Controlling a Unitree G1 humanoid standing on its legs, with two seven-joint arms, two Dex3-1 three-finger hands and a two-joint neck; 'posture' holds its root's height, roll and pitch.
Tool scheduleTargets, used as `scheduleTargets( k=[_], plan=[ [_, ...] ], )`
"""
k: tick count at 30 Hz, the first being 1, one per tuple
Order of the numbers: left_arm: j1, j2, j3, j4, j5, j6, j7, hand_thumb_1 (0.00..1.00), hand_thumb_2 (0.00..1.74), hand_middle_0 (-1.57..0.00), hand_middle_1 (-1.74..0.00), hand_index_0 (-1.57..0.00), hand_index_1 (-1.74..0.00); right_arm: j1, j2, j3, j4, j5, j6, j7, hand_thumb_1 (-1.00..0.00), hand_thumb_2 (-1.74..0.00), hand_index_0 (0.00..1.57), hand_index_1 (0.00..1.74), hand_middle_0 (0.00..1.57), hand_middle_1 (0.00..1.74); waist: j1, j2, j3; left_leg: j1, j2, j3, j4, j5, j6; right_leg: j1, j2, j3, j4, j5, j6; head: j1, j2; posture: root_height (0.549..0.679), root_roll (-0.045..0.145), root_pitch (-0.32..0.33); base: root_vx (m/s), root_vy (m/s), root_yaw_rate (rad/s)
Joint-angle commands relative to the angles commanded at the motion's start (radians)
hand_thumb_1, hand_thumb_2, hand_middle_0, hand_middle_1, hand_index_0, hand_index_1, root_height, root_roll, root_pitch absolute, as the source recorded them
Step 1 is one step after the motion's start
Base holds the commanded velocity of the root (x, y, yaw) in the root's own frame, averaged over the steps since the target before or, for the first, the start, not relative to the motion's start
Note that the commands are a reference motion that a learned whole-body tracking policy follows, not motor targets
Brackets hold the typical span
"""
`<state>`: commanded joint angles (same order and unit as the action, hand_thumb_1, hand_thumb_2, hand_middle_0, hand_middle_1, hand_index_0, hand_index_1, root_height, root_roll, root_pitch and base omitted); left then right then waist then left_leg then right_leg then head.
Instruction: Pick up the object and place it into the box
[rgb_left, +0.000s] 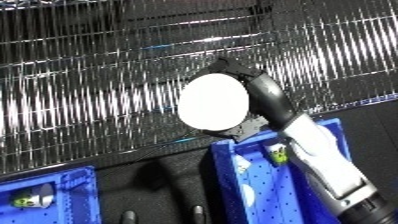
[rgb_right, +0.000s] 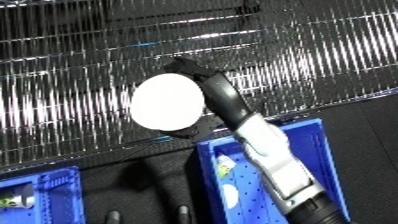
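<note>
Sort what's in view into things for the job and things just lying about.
For the job: right hand holding a white round object; blue bin near it.
Lying about: wire shelf; second blue bin, lower left.

wire rack (rgb_left: 98, 90) across upper view; dark floor (rgb_left: 169, 180) below.

A round white object (rgb_left: 213, 102) is held up over the wire rack, facing the camera.

Right hand (rgb_left: 238, 126) raised, fingers seemingly curled, mostly hidden.
</note>
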<state>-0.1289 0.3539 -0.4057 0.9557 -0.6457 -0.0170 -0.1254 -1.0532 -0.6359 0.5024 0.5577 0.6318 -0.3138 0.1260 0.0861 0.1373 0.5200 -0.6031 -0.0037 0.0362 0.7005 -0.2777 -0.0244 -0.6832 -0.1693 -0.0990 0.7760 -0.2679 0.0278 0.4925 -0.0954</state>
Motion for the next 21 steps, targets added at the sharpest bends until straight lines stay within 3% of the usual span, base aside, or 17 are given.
scheduleTargets(
  k=[9, 13, 21],
  plan=[
    [0.014, -0.020, 0.069, 0.012, -0.011, -0.012, 0.018, 0.00, 0.00, 0.00, 0.00, 0.00, 0.00, 0.248, -0.017, -0.187, -0.345, -0.060, 0.018, -0.159, -0.85, -1.48, 1.33, 1.48, 1.33, 1.48, -0.073, -0.036, 0.000, 0.013, 0.010, 0.020, 0.006, -0.013, 0.0037, 0.003, 0.0284, 0.029, -0.005, 0.000, 0.0031, -0.121, 0.011, 0.631, 0.084, 0.166, -0.032, 0.015, -0.157],
    [0.020, -0.022, 0.099, 0.025, -0.016, -0.024, 0.019, 0.00, 0.00, 0.00, 0.00, 0.00, 0.00, 0.362, -0.025, -0.243, -0.428, -0.098, 0.011, -0.204, -0.85, -1.48, 1.33, 1.48, 1.33, 1.48, -0.103, -0.050, 0.000, 0.021, 0.016, 0.030, -0.001, -0.012, 0.0026, 0.010, 0.0386, 0.040, -0.016, 0.004, 0.0062, -0.162, 0.013, 0.632, 0.082, 0.167, -0.038, 0.002, -0.132],
    [0.036, -0.020, 0.155, 0.077, -0.031, -0.048, 0.005, 0.00, 0.00, 0.00, 0.00, 0.00, 0.00, 0.582, -0.013, -0.353, -0.411, -0.023, -0.059, -0.267, -0.85, -1.48, 1.33, 1.48, 1.33, 1.48, -0.149, -0.077, 0.000, 0.063, 0.030, 0.045, -0.026, -0.015, -0.0008, 0.047, 0.0506, 0.054, -0.045, 0.008, 0.0120, -0.172, -0.004, 0.636, 0.077, 0.153, -0.024, 0.001, -0.128]
  ],
)
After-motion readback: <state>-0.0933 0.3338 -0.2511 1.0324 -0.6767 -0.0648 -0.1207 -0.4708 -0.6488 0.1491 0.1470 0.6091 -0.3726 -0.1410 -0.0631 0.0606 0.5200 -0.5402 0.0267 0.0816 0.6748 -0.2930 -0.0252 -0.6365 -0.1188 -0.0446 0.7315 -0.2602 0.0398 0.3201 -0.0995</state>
